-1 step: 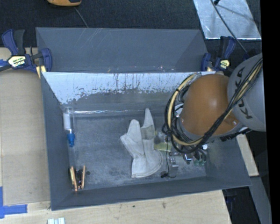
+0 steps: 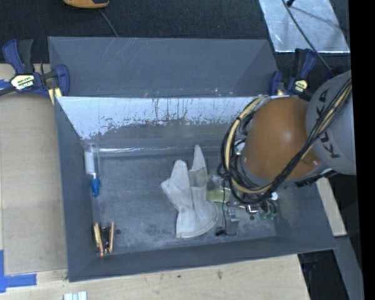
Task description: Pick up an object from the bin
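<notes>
Because the arm comes in from the right, I have the gripper (image 2: 226,224) low over the bin floor at the near right edge of the crumpled white cloth (image 2: 189,199), touching it or just beside it. The wrist's orange cover (image 2: 278,144) and its cables hide the working end, so I cannot tell whether the gripper is apart, together or clamped on any fabric. The cloth lies slumped in the middle of the floor, somewhat right of centre, one point stretching toward the far wall. I judge it the likeliest pick, being nearest. A clear tube with a blue part (image 2: 92,176) lies along the foot of the left wall, and a small brown clip (image 2: 104,238) sits in the near left corner, both well apart from the gripper. The bin (image 2: 170,65) has sloping walls. Its near wall is close to the gripper, so I see little room that way, while the floor left of and beyond the cloth lies open.
</notes>
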Action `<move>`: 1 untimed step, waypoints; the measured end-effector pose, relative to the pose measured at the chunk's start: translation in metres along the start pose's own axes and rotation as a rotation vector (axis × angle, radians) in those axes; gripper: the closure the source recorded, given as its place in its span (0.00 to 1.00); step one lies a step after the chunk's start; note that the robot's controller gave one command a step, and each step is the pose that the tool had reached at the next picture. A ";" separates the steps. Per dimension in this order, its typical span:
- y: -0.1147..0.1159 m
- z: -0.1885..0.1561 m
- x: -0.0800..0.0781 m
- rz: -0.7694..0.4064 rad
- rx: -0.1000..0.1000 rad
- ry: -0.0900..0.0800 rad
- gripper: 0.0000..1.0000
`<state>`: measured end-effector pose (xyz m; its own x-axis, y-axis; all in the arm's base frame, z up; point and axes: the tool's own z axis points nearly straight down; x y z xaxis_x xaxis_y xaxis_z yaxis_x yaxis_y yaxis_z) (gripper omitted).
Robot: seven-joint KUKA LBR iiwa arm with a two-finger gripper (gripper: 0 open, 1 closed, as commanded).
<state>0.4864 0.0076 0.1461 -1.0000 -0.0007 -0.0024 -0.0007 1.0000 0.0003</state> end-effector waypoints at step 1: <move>0.051 0.056 -0.017 -0.294 0.001 -0.006 0.00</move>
<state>0.5040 0.0587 0.0901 -0.9570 -0.2901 -0.0077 -0.2901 0.9570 -0.0027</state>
